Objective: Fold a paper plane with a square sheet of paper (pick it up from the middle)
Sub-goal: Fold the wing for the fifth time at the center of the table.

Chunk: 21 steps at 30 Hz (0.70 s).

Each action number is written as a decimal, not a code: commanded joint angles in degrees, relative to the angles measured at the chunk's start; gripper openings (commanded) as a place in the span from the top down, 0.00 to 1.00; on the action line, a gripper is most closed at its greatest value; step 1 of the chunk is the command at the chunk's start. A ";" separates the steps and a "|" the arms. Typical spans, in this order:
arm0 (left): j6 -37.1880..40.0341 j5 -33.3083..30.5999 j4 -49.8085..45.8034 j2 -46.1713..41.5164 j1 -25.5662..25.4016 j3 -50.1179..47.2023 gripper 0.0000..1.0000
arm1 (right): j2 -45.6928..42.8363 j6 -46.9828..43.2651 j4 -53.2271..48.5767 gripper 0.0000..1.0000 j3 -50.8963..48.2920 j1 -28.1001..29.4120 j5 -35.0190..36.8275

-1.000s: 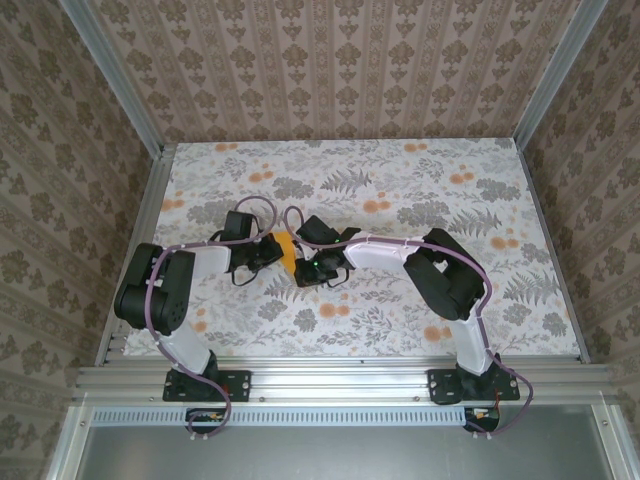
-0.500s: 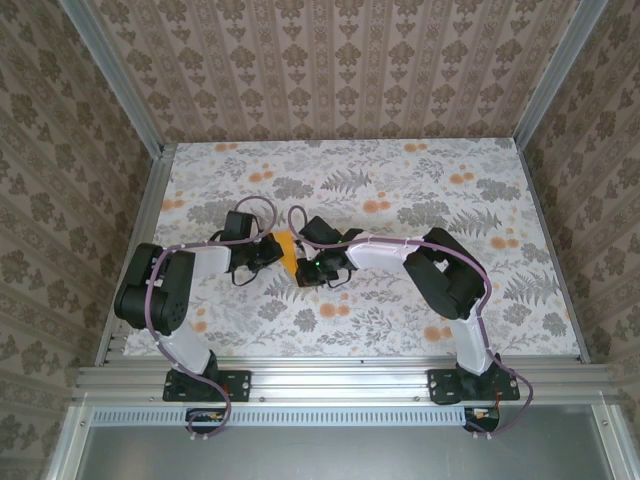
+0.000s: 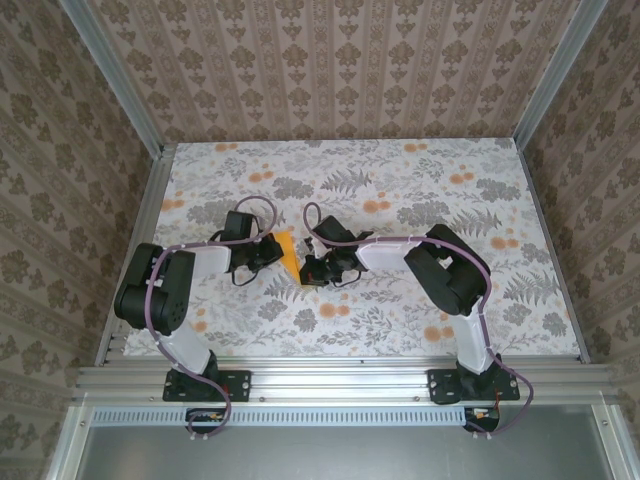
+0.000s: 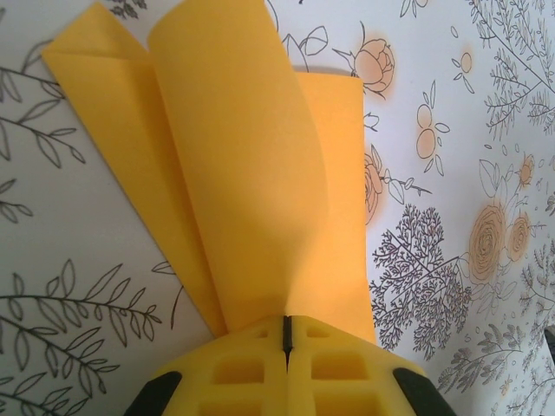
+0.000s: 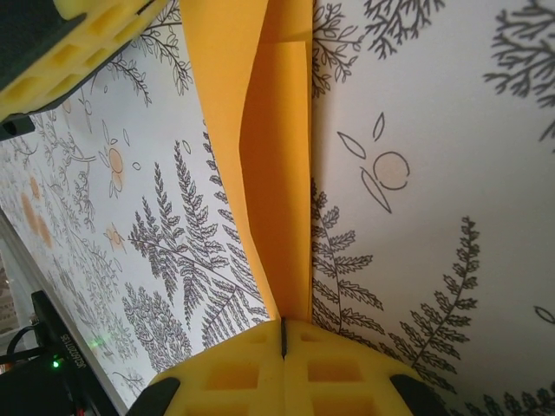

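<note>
Two pinches hold the thin orange-yellow, partly folded sheet of paper (image 3: 287,250) mid-way across the floral tablecloth (image 3: 380,320): the left gripper (image 3: 270,252) clamps its 9 o'clock edge, the right gripper (image 3: 310,269) its 4 o'clock tip. The right gripper has slid toward 3 o'clock (baring a pointed fold), so folding looks about midway.

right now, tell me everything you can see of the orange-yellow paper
The orange-yellow paper is thin, plain and matte. It is folded into a narrow layered shape with sharp creases, and one flap bows up loosely instead of lying flat. It sits mid-table between the arms, low over the floral tablecloth. The left gripper pinches one side with shut jaws and the right gripper pinches the opposite side, so the paper spans between them.
</note>
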 commanded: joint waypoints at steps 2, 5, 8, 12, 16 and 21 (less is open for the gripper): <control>0.46 -2.85 -4.04 2.27 -0.24 -0.35 0.94 | -1.79 -1.08 -2.24 0.89 -0.50 -0.35 1.77; 0.41 -2.81 -3.99 2.37 -0.20 -0.33 0.94 | -2.42 -4.16 -5.32 0.85 0.50 0.28 4.32; 0.36 -2.85 -3.98 2.33 -0.24 -0.28 0.94 | -2.55 -6.54 -7.69 0.83 1.57 1.16 6.37; 0.34 -2.86 -4.01 2.54 -0.32 -0.19 0.94 | -2.20 -8.24 -9.53 0.82 2.34 2.18 8.27; 0.35 -2.85 -3.96 2.59 -0.32 -0.17 0.94 | -2.18 -9.49 -10.49 0.85 2.83 2.85 9.29; 0.31 -2.85 -3.96 2.66 -0.27 -0.10 0.94 | -2.73 -9.62 -10.56 0.93 2.25 2.95 10.68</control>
